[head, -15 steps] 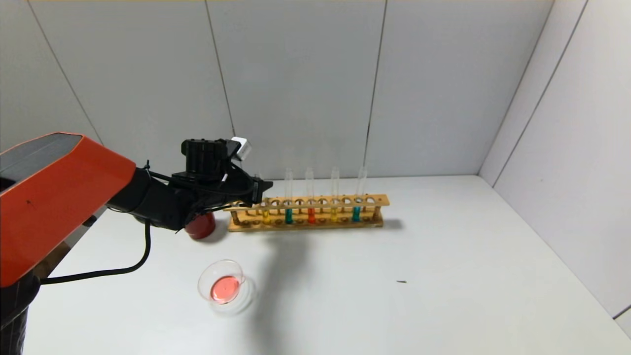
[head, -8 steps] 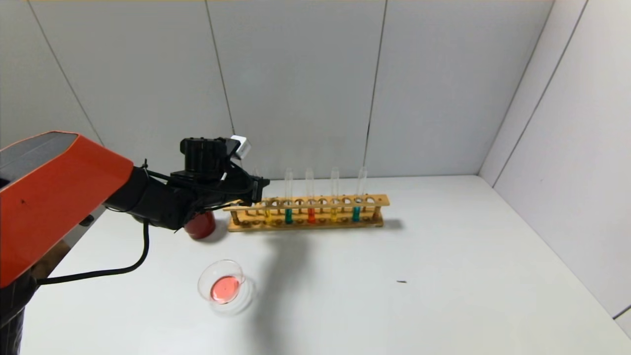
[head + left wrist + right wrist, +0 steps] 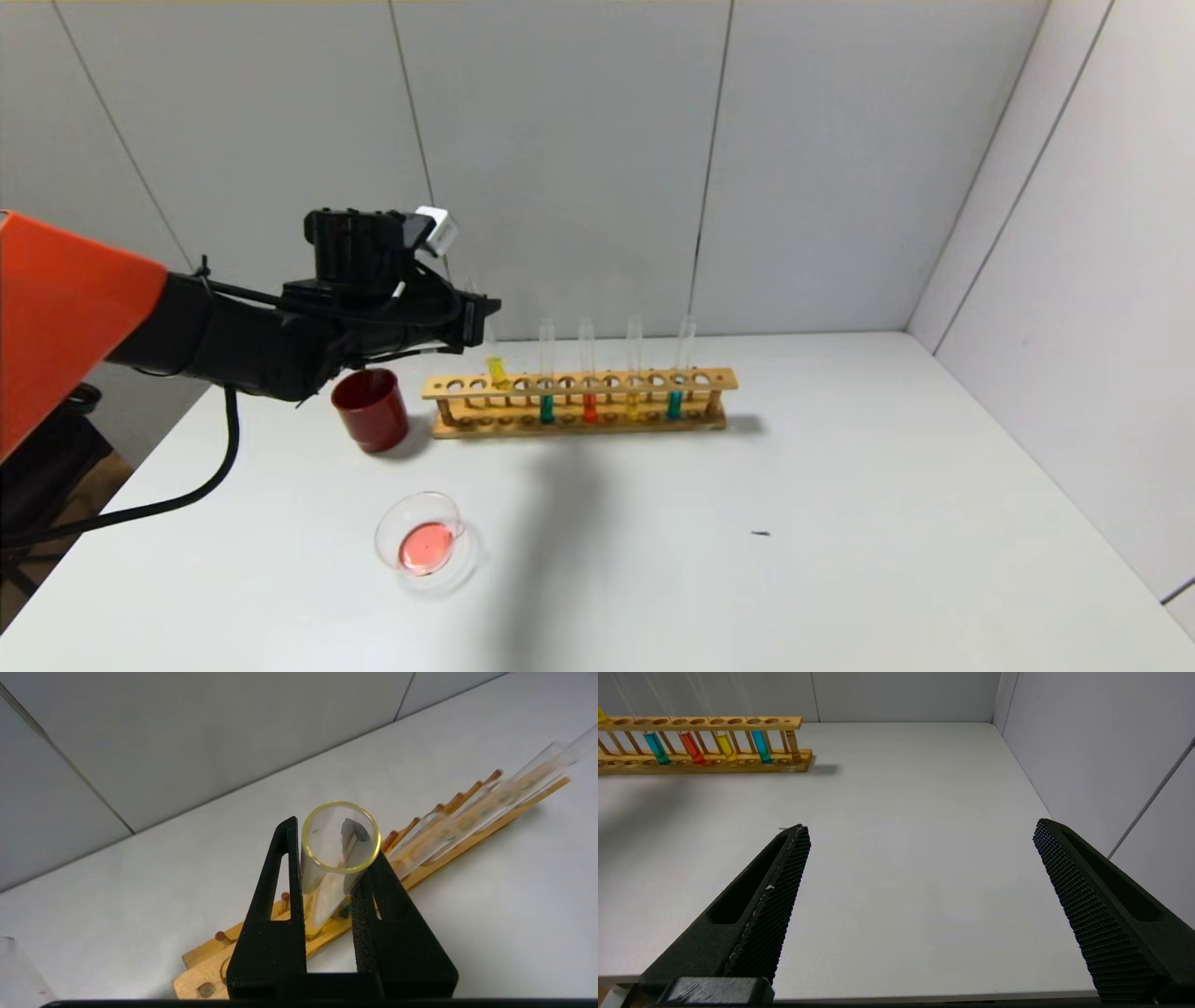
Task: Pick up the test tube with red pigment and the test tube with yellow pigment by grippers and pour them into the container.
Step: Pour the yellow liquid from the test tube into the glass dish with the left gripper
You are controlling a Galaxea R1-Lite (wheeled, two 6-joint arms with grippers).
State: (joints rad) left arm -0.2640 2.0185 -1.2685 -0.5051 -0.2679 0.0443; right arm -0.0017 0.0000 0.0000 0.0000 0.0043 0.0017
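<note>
Here, at left of centre in the head view: the black left gripper [image 3: 484, 322], clamped on the slender clear glass test tube with yellow pigment [image 3: 496, 369], held upright with its yellow bottom level with the top rail of the long wooden test tube rack [image 3: 714, 380], at the rack's left end. In the left wrist view, seen down the tube's open mouth [image 3: 339, 837]: narrow black fingers [image 3: 280, 896] pressed against the glass on both sides, the rack [image 3: 205, 970] below and behind.

Seated in the rack, middle of the head view: the clear glass test tube with red pigment [image 3: 588, 397], between a teal-liquid tube [image 3: 546, 399] on its left and a second yellow-liquid tube [image 3: 633, 397] on its right, with another teal tube [image 3: 675, 395] further right.

Lower left of centre: the small round clear glass container [image 3: 425, 543], a pool of pinkish-red liquid in it, apart from the rack. Just beside the rack's left end: an opaque dark red cup [image 3: 371, 410].

At the bottom of the right wrist view: the right gripper [image 3: 920, 835], fingers spread wide with nothing between them, above the white table [image 3: 901, 812].
</note>
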